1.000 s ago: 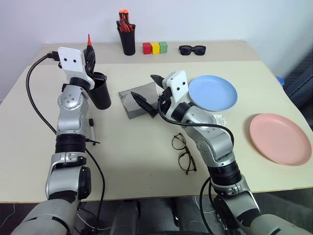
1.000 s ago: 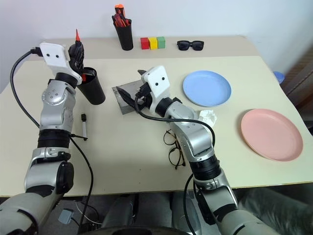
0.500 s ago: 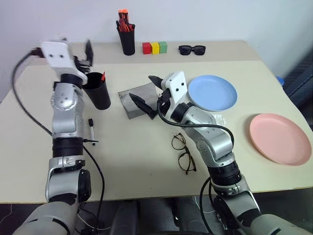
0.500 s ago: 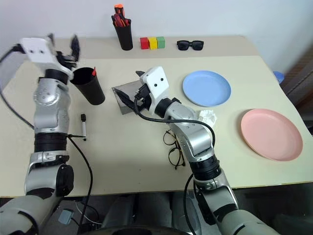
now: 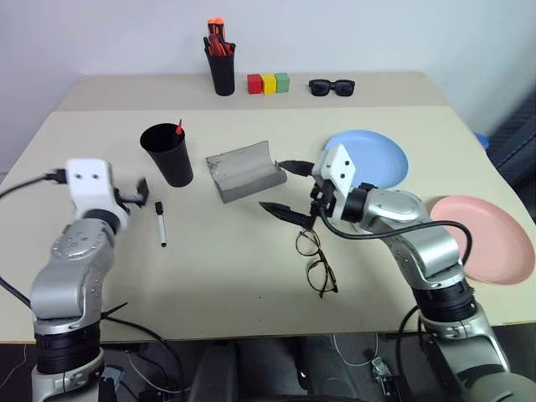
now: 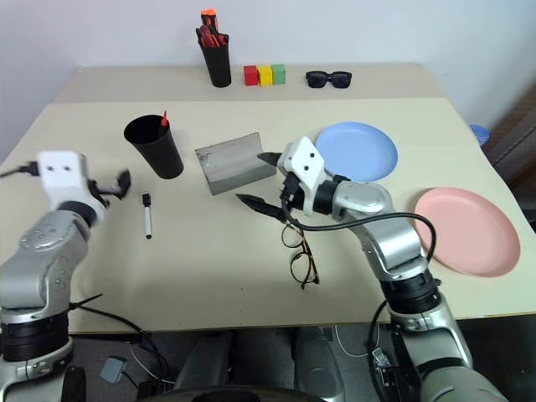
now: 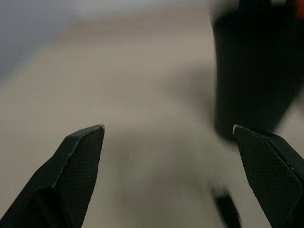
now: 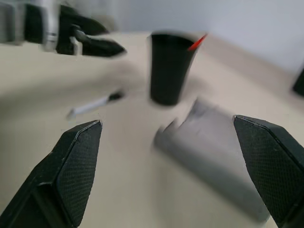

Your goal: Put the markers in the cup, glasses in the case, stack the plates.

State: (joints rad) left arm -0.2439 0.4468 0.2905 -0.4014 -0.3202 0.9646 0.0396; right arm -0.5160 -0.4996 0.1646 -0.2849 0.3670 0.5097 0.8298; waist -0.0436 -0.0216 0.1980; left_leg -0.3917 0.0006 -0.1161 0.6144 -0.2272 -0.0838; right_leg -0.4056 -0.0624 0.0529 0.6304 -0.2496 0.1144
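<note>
While both my claws hang spread wide and empty, my left claw [image 5: 141, 191] is near the black marker [image 5: 159, 223] on the counter [image 5: 234, 268]. My right claw [image 5: 289, 188] hovers between the open grey case [image 5: 243, 170] and the glasses [image 5: 316, 261]. A red-capped marker [image 5: 178, 128] stands in the cup [image 5: 167, 155]; the blue plate [image 5: 381, 155] and pink plate [image 5: 502, 239] lie apart.

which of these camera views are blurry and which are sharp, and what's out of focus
Left eye and right eye views: mostly sharp, the glasses and grey case crisp, only the left gripper slightly smeared. Left wrist view: the cup and table are soft, while the fingertips stay sharp. Right wrist view: cup, case and the marker on the table are smeared.
</note>
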